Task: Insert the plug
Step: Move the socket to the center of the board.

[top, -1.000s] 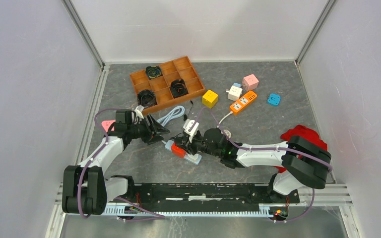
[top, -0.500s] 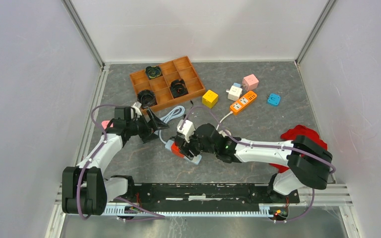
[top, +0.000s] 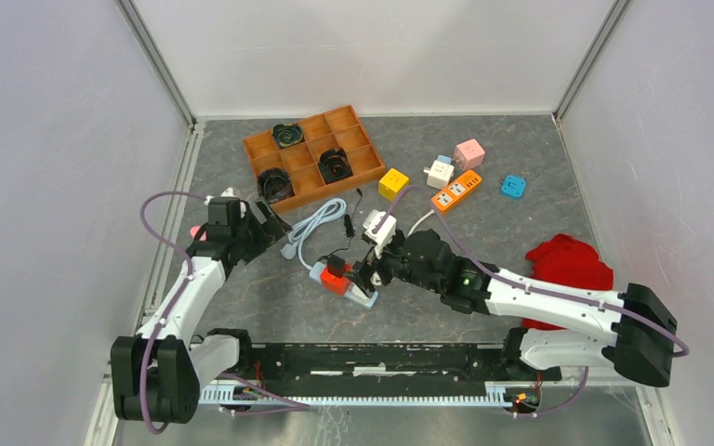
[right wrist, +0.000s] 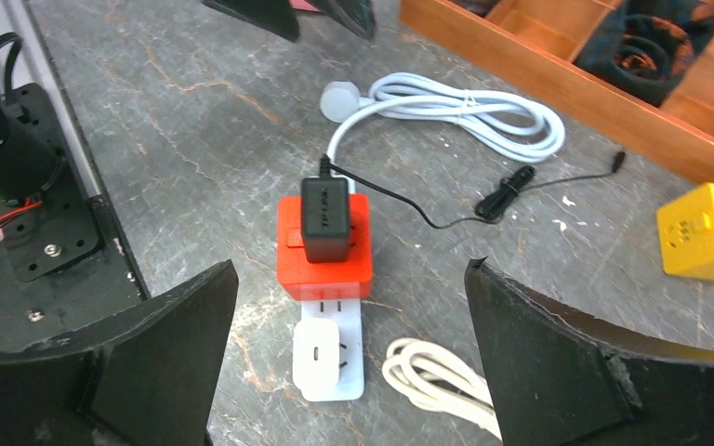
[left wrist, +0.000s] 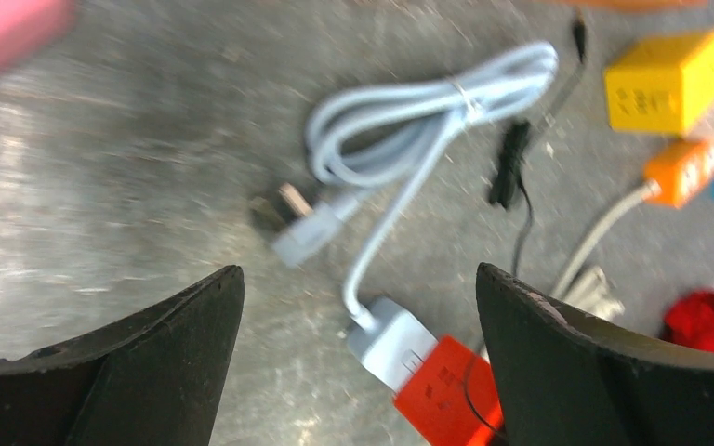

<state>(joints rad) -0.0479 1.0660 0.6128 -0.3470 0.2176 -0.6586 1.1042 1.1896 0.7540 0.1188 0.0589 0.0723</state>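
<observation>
The black plug [right wrist: 323,218] sits seated in the red adapter cube [right wrist: 325,251] on the white power strip [right wrist: 335,376], its thin black lead trailing right. A white charger [right wrist: 318,353] occupies the strip's near end. My right gripper [right wrist: 350,269] hovers open above the cube, touching nothing; the top view places it [top: 369,276] just right of the strip [top: 346,283]. My left gripper [left wrist: 358,274] is open and empty, back to the left of the strip [left wrist: 390,339] and red cube [left wrist: 446,390], and shows in the top view [top: 274,223] as well.
The strip's grey-white cable coil [top: 321,218] lies between the arms. A wooden tray [top: 353,177] with coiled cables stands behind. A yellow cube [top: 393,184], orange strip [top: 456,192], small adapter cubes [top: 456,160] and a red cloth [top: 567,265] lie to the right. A white cord [right wrist: 437,381] lies beside the strip.
Both grippers opened wide. The right one let go of the black plug, now seated in the red cube, and drew back right. The left gripper pulled away to the left.
</observation>
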